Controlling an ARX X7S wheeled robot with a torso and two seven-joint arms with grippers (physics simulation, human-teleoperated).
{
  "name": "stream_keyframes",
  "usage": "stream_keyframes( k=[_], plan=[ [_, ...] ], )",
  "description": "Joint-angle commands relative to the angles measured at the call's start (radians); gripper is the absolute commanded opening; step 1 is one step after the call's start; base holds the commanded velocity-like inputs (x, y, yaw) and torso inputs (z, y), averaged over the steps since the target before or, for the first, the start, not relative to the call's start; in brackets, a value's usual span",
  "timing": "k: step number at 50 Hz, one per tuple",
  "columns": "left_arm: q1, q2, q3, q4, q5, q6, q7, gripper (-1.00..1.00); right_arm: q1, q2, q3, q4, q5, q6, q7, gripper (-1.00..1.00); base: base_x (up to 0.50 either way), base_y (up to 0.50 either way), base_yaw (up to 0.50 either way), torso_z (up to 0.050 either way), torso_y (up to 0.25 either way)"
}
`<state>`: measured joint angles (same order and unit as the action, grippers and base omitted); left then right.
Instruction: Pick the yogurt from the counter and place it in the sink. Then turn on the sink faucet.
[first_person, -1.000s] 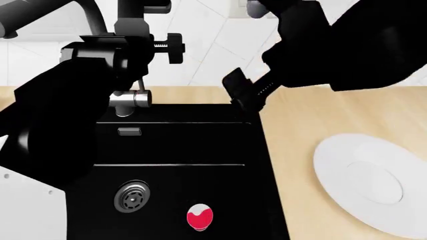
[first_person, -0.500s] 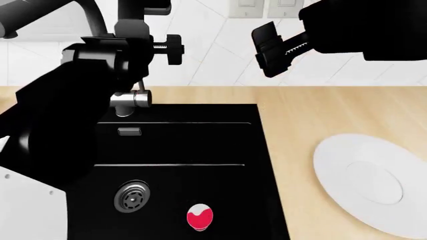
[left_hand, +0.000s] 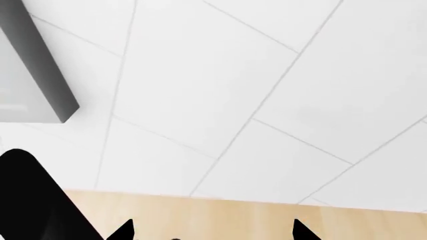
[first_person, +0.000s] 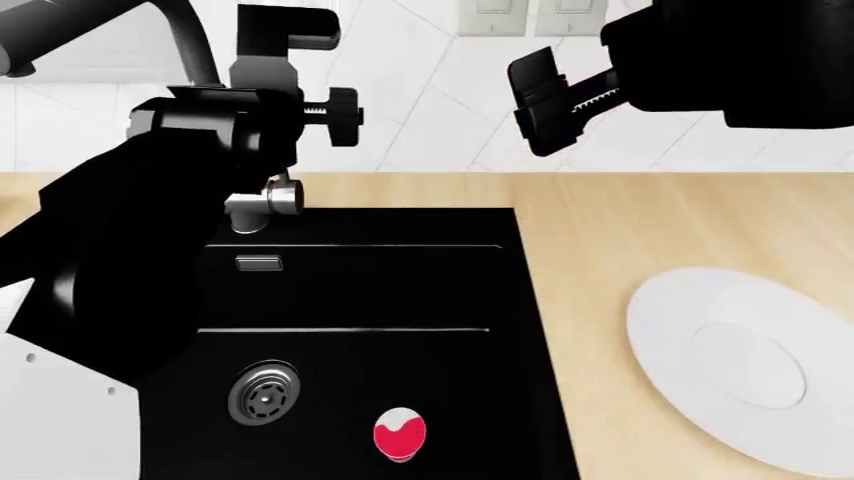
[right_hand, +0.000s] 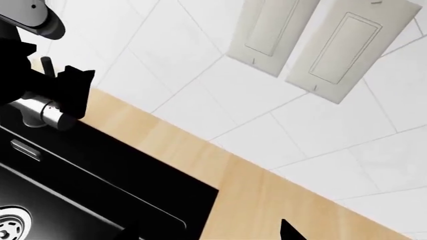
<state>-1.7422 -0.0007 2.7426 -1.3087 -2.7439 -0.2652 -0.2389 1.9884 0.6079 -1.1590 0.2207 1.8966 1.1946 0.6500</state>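
The yogurt (first_person: 399, 435), a small pink-red and white cup, lies on the floor of the black sink (first_person: 400, 290), to the right of the silver drain (first_person: 264, 395). The chrome sink faucet (first_person: 263, 200) stands at the basin's back edge; its base also shows in the right wrist view (right_hand: 39, 109). My left gripper (first_person: 327, 65) hangs open just above and beside the faucet base, with only counter between its fingertips (left_hand: 298, 231). Open and holding nothing, my right gripper (first_person: 545, 95) is raised high by the tiled wall over the counter (first_person: 627, 230).
A wide white plate (first_person: 741, 365) rests on the counter right of the sink. Two wall switches (right_hand: 307, 40) sit on the tiled wall behind. My bulky left arm (first_person: 107, 260) covers the sink's left side.
My right gripper rose from the sink's back right corner up to the wall and now holds still. My left gripper shifted slightly downward by the faucet, whose side handle looks a little tilted.
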Motion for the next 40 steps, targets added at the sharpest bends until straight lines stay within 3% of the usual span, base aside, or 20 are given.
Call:
stream_keyframes(
  k=[1, 40],
  plan=[
    [0.013, 0.000, -0.005, 0.000, 0.008, -0.017, 0.005, 1.00, -0.013, 0.003, -0.001, -0.003, -0.009, -0.009, -0.008, 1.00, 0.00, 0.00, 0.00, 0.000, 0.000],
    [0.029, 0.000, 0.073, 0.000, -0.078, -0.013, 0.002, 1.00, -0.030, 0.012, 0.003, -0.012, -0.026, -0.029, -0.035, 1.00, 0.00, 0.00, 0.00, 0.003, -0.007]
  ],
)
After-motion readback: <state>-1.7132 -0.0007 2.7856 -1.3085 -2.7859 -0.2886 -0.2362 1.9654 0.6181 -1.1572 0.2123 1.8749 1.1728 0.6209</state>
